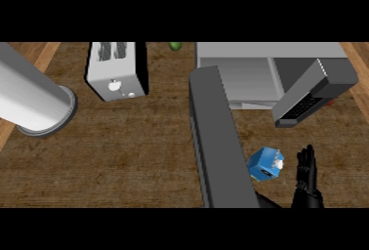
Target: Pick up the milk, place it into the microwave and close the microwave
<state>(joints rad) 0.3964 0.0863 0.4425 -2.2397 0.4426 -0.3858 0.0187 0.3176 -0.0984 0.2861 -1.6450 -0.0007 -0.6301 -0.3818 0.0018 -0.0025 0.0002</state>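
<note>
Head view: right robot hand (307, 171) fingers straight, beside milk (266, 164); open microwave door (218, 141) left, toaster (116, 71) possibly farther.

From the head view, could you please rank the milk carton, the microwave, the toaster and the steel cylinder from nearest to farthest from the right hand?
1. Milk carton, just left of the right hand.
2. Microwave, beyond it, door open.
3. Toaster, far left of the microwave.
4. Steel cylinder, at the left edge.
</note>
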